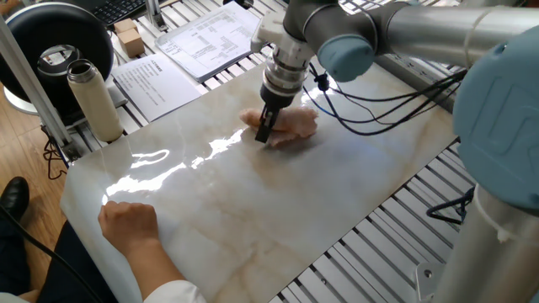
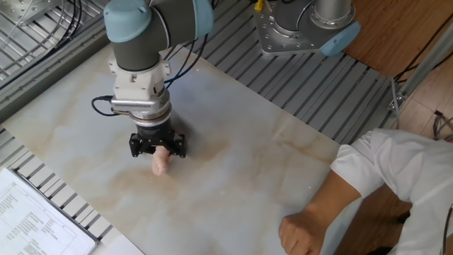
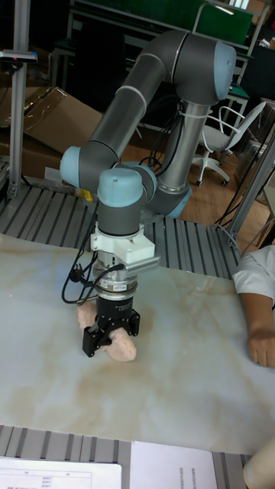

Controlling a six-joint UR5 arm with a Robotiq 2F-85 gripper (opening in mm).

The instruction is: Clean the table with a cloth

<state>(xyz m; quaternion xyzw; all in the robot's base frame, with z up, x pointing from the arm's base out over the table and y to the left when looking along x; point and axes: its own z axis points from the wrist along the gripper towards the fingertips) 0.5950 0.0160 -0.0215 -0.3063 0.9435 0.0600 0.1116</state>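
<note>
where it presses onto the table (image 1: pixel 337 202), the gripper (image 1: pixel 264 135) clamped around the bunched pink cloth (image 1: pixel 293 126)

Bright glare streaks on table (image 1: pixel 337 202)

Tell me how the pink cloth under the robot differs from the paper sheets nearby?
The cloth is pink, soft and bunched; the paper sheets are white, printed and flat. The cloth lies on the marble table, held down by the gripper; the sheets lie off the slab on the ribbed metal frame, untouched. Both are thin and light.
</note>
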